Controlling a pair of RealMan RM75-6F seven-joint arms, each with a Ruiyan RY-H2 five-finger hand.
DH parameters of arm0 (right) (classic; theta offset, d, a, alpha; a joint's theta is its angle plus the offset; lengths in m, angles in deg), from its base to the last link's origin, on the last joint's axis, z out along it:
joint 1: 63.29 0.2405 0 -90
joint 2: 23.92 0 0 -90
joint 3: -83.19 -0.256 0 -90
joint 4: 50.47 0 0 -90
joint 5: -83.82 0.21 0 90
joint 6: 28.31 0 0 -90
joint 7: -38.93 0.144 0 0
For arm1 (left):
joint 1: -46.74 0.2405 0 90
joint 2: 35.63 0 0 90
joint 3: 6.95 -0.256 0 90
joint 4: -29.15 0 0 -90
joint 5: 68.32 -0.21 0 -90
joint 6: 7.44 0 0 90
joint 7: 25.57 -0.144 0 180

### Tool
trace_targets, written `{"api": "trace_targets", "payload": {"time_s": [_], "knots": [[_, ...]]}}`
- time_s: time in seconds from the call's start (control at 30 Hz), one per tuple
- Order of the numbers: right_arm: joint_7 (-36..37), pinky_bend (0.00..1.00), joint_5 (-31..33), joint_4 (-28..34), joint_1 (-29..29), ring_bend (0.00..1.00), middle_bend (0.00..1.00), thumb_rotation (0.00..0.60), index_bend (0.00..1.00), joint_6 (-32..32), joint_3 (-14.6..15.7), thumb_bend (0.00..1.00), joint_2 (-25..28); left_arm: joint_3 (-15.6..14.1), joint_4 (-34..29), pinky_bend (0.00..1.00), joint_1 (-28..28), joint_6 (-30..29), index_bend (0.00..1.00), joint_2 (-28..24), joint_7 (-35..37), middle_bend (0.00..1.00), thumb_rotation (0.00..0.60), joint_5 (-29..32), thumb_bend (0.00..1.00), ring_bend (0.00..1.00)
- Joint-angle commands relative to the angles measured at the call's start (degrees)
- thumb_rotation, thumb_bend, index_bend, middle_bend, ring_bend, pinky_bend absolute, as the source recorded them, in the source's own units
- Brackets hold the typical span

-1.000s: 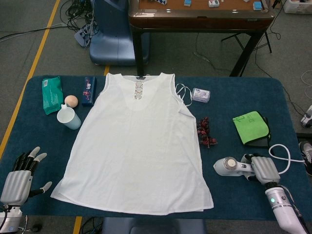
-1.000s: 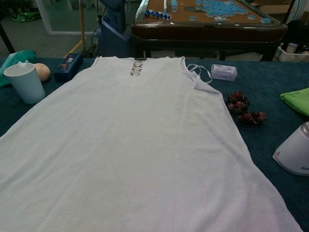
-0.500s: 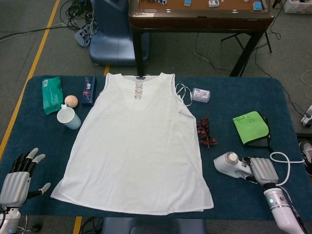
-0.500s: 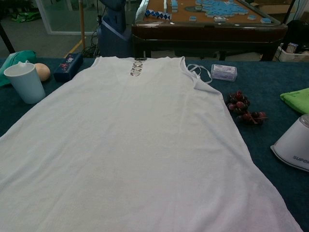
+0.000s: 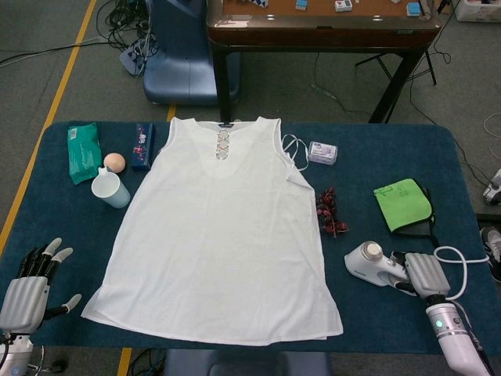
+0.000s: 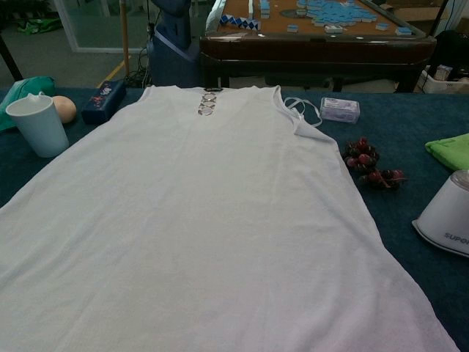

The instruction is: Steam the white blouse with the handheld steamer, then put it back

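Right now the white blouse (image 5: 221,235) lies flat across the middle of the blue table (image 5: 368,153), its hem close to the 6 o'clock edge. Bare cloth shows between the hem's corner and the handheld steamer (image 5: 371,263) at 4 o'clock, which the right hand (image 5: 423,273) grips by the handle. At 8 o'clock the left hand (image 5: 30,288) holds nothing, fingers spread. Grapes (image 5: 329,213) lie beside the blouse's 3 o'clock edge.

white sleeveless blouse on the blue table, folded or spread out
Spread out: the white sleeveless blouse lies flat in one layer on the blue table, neckline away from the robot, hem nearest.
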Motion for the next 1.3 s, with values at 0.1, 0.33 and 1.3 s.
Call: {"api": "trace_targets", "payload": {"time_s": [0.1, 0.33, 1.3], "knots": [[1.54, 0.4, -0.19, -0.27, 0.05, 0.45, 0.57, 0.6, 0.59, 0.32, -0.12, 0.56, 0.16, -0.04, -0.33, 0.0, -0.04, 0.22, 0.16, -0.05, -0.46, 0.06, 0.6, 0.04, 0.13, 0.03], [1.98, 0.4, -0.25, -0.49, 0.36, 0.45, 0.57, 0.6, 0.59, 1.29, 0.07, 0.6, 0.8, 0.01, -0.7, 0.0, -0.25, 0.59, 0.16, 0.03, -1.1, 0.06, 0.6, 0.05, 0.13, 0.03], [14.57, 0.69, -4.58, -6.07, 0.0, 0.79, 0.81, 0.6, 0.65, -3.65, -1.54, 0.68, -2.96, -0.11, -1.64, 0.0, -0.13, 0.76, 0.18, -0.28, -2.15, 0.06, 0.6, 0.14, 0.13, 0.03]]}}
